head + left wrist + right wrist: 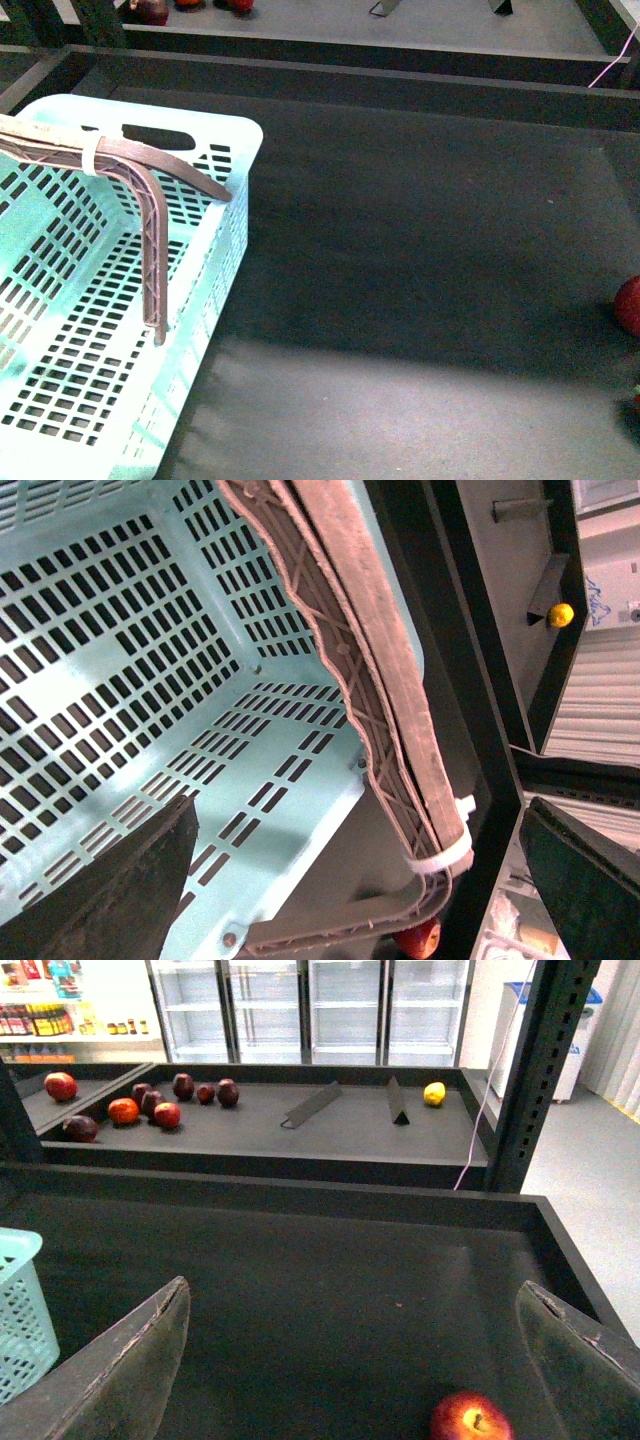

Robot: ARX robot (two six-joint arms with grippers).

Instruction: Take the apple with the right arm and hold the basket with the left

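Note:
The pale mint basket [190, 135] with slotted walls stands at the left of the dark table; its brown-grey ribbed handle [150, 230] with a white tie [90, 152] lies across it. In the left wrist view my left gripper [360, 900] is open above the basket's [120, 660] inside, with the handle [385, 710] and tie [440, 858] between its jaws. The red apple [629, 305] sits at the table's right edge. In the right wrist view my right gripper [355, 1360] is open and empty, with the apple [470, 1418] between its jaws, nearer one finger. Neither arm shows in the front view.
A second dark tray behind holds several red and maroon fruits [165, 1115], a yellow fruit [434, 1093] and two metal stands [310, 1105]. A dark post [535, 1070] rises at the table's far right corner. A raised rim [350, 75] bounds the table's far side.

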